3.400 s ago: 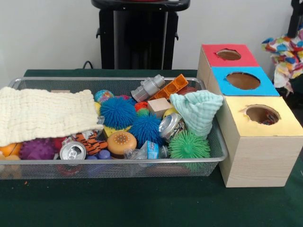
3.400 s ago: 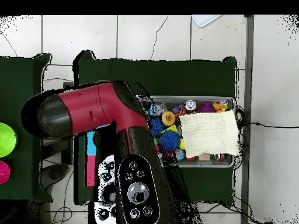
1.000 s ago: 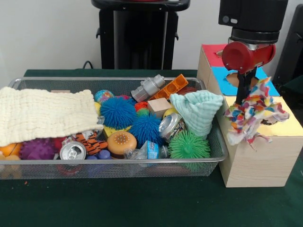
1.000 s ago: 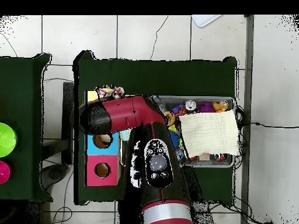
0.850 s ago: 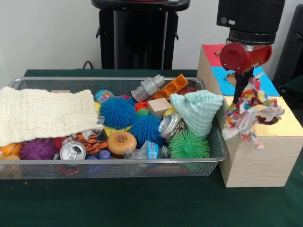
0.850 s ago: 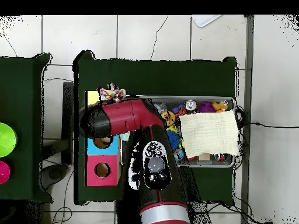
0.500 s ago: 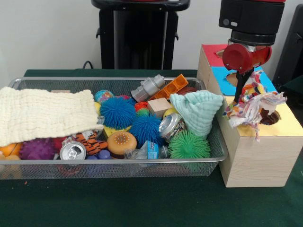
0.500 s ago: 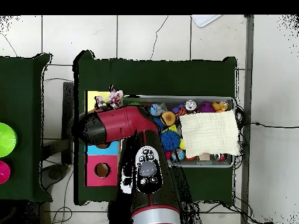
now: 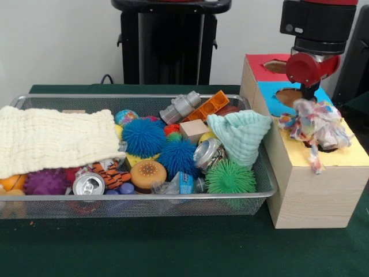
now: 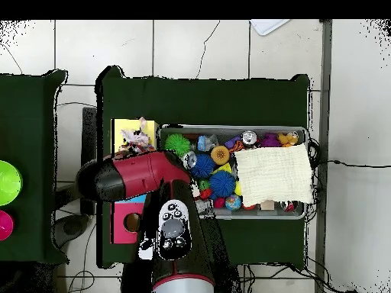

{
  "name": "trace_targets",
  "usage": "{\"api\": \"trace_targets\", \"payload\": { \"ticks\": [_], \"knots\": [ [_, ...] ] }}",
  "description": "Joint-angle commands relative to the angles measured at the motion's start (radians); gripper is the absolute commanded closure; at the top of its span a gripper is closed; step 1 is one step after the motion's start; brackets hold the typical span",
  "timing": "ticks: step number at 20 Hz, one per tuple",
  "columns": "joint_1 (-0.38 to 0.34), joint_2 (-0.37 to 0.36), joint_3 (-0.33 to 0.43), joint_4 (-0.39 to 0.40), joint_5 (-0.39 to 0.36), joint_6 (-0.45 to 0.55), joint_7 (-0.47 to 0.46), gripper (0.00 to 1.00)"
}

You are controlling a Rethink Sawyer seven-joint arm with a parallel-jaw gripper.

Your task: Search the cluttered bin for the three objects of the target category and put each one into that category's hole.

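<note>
While bunched over the yellow hole (image 9: 323,144), the rag (image 9: 314,122) (multicoloured) hangs below the arm (image 9: 311,40).

The red and black robot arm (image 10: 130,177) has rounded, glossy red shells with matte black joint caps. In the overhead view one link carries a black oval panel with round buttons and white patches (image 10: 172,221). In the front view a black cylindrical wrist housing (image 9: 314,23) sits above a round red cap (image 9: 308,66).
</note>
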State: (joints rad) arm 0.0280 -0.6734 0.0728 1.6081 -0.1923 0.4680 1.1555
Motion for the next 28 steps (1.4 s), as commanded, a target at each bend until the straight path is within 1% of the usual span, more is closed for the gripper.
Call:
{"api": "trace_targets", "payload": {
  "ticks": [1,7,10,12,16,17,20,21,23,25,26,28],
  "knots": [
    [0.024,0.025,-0.019,0.098,0.071,-0.011,0.324,1.0],
    [0.053,0.007,-0.041,0.122,0.109,-0.011,0.324,1.0],
    [0.068,0.016,-0.049,0.108,0.124,-0.009,0.325,1.0],
    [0.08,0.017,-0.054,0.104,0.131,-0.01,0.327,1.0],
    [0.08,-0.004,-0.059,0.121,0.132,-0.004,0.31,1.0],
    [0.077,-0.002,-0.056,0.118,0.136,-0.012,0.309,1.0],
    [0.072,-0.001,-0.062,0.109,0.147,-0.125,0.342,1.0],
    [0.076,0.002,-0.066,0.1,0.137,-0.173,0.336,0.0],
    [0.084,0.007,-0.082,0.091,0.135,-0.21,0.355,0.0],
    [0.078,0.007,-0.07,0.088,0.126,-0.241,0.334,0.0],
    [0.079,0.005,-0.069,0.081,0.121,-0.232,0.315,0.0],
    [0.079,0.0,-0.07,0.088,0.133,-0.238,0.314,0.0]
  ]
}}
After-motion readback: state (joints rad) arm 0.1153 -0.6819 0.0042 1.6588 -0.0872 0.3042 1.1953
